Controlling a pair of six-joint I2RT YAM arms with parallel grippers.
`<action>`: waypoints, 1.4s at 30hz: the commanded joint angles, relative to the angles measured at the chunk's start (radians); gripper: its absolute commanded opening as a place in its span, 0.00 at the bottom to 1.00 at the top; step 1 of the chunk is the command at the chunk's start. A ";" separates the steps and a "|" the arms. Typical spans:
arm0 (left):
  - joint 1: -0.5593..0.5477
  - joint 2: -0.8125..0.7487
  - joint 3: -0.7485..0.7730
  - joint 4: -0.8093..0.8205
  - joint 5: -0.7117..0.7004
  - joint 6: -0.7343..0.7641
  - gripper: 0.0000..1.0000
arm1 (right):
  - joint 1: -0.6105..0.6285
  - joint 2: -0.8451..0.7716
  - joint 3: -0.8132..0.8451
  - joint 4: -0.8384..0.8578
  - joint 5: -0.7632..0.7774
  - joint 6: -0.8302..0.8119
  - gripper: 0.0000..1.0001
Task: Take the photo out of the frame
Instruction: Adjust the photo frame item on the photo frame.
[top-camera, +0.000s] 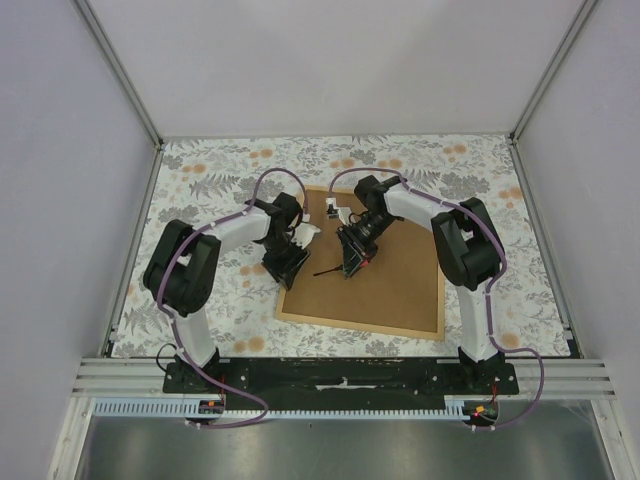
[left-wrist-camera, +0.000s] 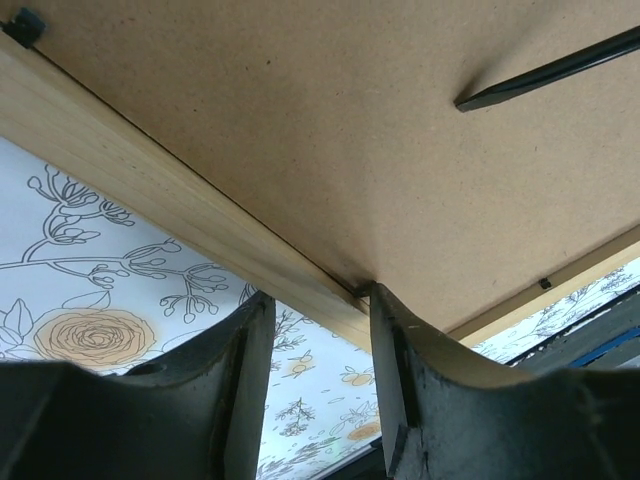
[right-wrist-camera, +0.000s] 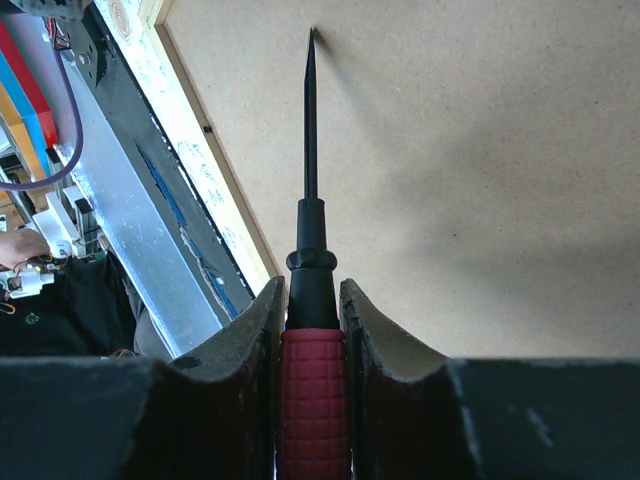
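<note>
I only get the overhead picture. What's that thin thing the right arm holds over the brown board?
Observer: A screwdriver with a red ribbed handle and a black shaft, clamped in the right gripper.
Operator: And the left arm, is it holding anything?
Observer: No. The left gripper is open and empty. One finger has its tip at the seam between the wooden strip of the frame and the backing board.
Operator: What keeps that board in?
Observer: Probably small black tabs; one shows on the strip at the board's edge.
</note>
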 joint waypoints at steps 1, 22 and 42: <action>-0.002 0.036 0.027 0.021 -0.003 -0.022 0.47 | -0.004 -0.050 0.001 0.015 -0.002 -0.002 0.00; 0.004 -0.034 0.030 0.058 -0.023 -0.002 0.54 | -0.004 -0.050 -0.002 0.012 -0.010 -0.006 0.00; -0.032 -0.031 0.053 0.007 0.063 -0.036 0.55 | -0.004 -0.056 -0.003 0.013 -0.004 -0.008 0.00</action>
